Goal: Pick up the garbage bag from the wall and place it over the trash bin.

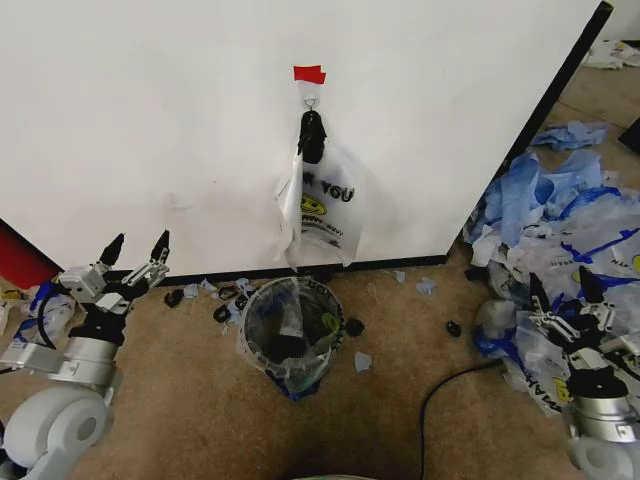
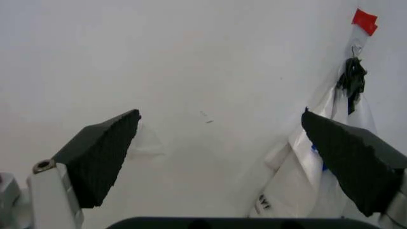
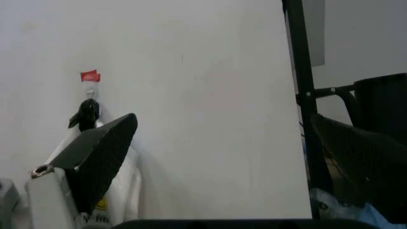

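Observation:
The garbage bag [image 1: 320,205] hangs from a small metal hook [image 1: 311,100] on the white wall [image 1: 150,120], under a red tape strip [image 1: 309,73]. It is see-through, with black lettering and a yellow smiley, and its top is gathered into a black knot. Directly below it on the carpet stands the black wire-mesh trash bin [image 1: 290,335], with clear plastic inside. My left gripper [image 1: 135,250] is open, low at the left near the baseboard. My right gripper [image 1: 565,288] is open, low at the right. The left wrist view shows the bag [image 2: 305,181] beyond the open gripper [image 2: 219,157]. The right wrist view shows the bag [image 3: 130,176] too.
A big heap of blue and white bags [image 1: 560,220] covers the floor at the right, past the wall's black edge. Small black scraps [image 1: 225,300] lie along the baseboard. A black cable [image 1: 450,385] curves across the carpet before me. A red object [image 1: 20,260] sits far left.

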{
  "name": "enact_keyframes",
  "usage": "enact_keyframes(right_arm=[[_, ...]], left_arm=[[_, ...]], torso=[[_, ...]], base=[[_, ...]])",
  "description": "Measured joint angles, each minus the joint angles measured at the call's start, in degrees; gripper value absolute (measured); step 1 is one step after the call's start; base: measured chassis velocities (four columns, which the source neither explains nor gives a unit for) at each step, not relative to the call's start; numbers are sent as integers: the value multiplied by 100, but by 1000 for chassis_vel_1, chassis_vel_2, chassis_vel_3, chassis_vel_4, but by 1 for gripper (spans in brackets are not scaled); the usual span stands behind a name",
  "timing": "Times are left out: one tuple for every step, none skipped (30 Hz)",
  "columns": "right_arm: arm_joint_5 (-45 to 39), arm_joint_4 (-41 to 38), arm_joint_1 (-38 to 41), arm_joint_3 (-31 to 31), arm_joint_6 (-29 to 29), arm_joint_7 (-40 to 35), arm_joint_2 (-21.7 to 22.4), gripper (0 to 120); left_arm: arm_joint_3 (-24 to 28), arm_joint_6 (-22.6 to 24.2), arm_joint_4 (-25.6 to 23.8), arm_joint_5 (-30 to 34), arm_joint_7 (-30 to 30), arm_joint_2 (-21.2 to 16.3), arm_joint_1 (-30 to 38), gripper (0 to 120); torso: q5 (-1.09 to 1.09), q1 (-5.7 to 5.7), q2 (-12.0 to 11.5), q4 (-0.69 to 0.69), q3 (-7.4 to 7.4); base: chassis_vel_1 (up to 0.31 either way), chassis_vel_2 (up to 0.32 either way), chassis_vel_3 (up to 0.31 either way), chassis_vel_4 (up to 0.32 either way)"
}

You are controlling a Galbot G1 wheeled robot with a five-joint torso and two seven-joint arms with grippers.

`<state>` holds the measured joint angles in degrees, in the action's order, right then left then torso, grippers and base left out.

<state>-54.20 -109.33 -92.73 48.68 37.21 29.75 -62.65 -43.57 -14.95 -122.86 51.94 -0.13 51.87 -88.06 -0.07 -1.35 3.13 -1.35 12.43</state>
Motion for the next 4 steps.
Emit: enact_keyframes(right_arm=[[0,0,0,0,0,0,0,100],[3,-13,-1,0,-2,-1,-1,100],[9,-22,-2,0,-5,-2,-3,100],[17,-28,-2,1,-7,-7,-8,100]], left_arm=[[0,0,0,0,0,0,0,100],[-3,-2,-1,3,0,-6,-1,100],[-6,-4,-8,7,0,-11,-5,100],[-7,-6,-11,8,0,-11,-12,100]], torso=[[0,0,0,0,0],[0,0,0,0,0],[0,0,0,0,0],[1,0,0,0,0]], base=[[0,0,0,0],[0,0,0,0],[0,0,0,0],[0,0,0,0]])
